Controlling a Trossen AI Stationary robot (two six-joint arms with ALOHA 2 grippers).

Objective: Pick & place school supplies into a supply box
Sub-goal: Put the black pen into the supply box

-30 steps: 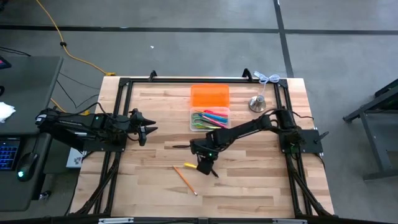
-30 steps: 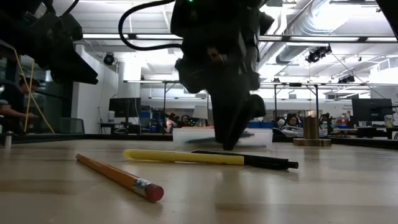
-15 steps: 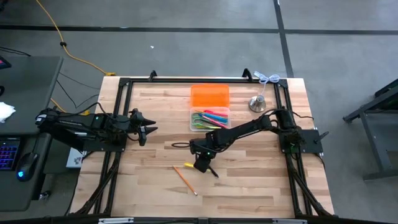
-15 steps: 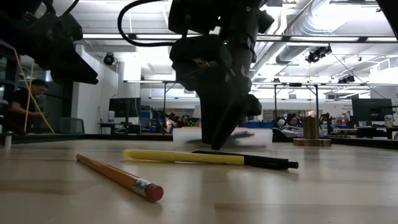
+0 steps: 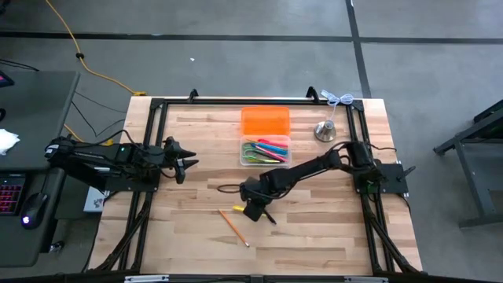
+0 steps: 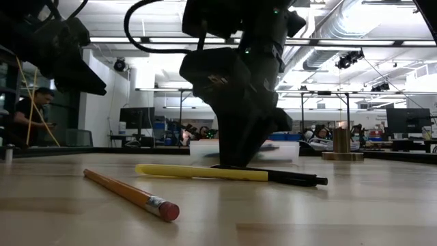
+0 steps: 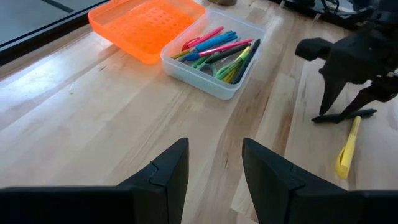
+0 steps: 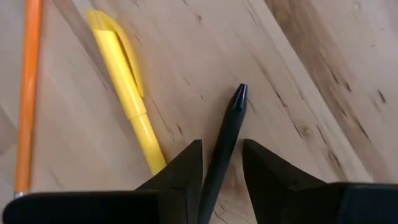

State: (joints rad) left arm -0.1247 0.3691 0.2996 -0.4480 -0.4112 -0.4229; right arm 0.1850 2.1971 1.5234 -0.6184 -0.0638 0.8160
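On the counter (image 5: 330, 228), near its middle, the right tool (image 8: 222, 163) stands low over a black pen (image 8: 225, 140), its two fingers parted narrowly with the pen's barrel lying between them; the low view shows the fingertips at or just above the wood, and closure on the pen is not yet evident. A yellow pen (image 8: 124, 81) lies just beside the black pen, angled away from it, and an orange pencil (image 6: 130, 193) with a pink eraser rests a little farther off. The supply box (image 5: 265, 151), a clear tub, sits farther back on the counter and already contains pink, blue, green and yellow pens, with the orange lid (image 5: 265, 122) touching its far side. The left tool (image 7: 214, 180) waits at the left side of the counter, fingers moderately apart and holding nothing. Handling judgement: the black pen is light, stiff and smooth-walled, and it is likely to roll or pivot if pinched off-centre. Grip should be taken across the barrel near its midpoint, fingers square to its long axis, so the ends balance on lifting. Because the pen lies flat, the fingertips probably need to reach the wood surface to get under its widest line. Moderate closing force should suffice; the neighbouring yellow pen may be nudged during closure.
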